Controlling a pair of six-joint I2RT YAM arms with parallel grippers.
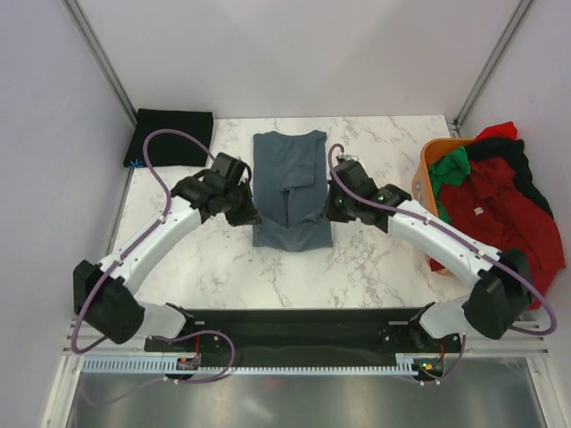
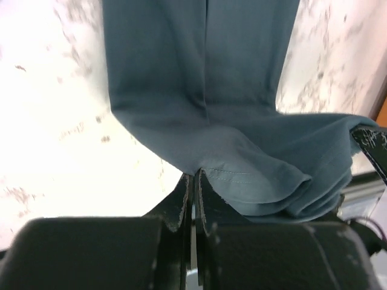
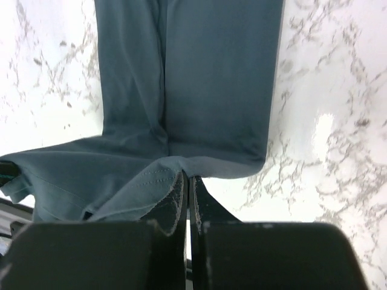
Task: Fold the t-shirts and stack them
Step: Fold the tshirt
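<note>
The marble table (image 1: 384, 267) spreads under both arms. On it, stretching away from the two grippers toward the far wall, lies the grey-blue t-shirt (image 1: 290, 169), folded into a long narrow strip with its sleeves tucked in. Its near end is lifted off the table and hangs between the grippers, sagging in soft folds.

Off to the outer side of the right gripper (image 1: 332, 207), well apart from it, a red garment (image 1: 500, 205) spills over the orange basket (image 1: 428, 165), with a green garment (image 1: 451, 169) bunched at the basket's rim. Beyond the left gripper (image 1: 243, 214) and out to its outer side, near the far corner, a black folded shirt (image 1: 169, 138) lies flat.

The left gripper sits at the strip's near left corner. In the left wrist view its fingers (image 2: 181, 199) are pressed nearly together, pinching the stitched hem of the grey-blue t-shirt, and the cloth runs straight ahead from the tips. The right gripper sits at the near right corner. In the right wrist view its fingers (image 3: 176, 199) are likewise nearly closed on the hem, with loose fabric draping away toward the other gripper.
</note>
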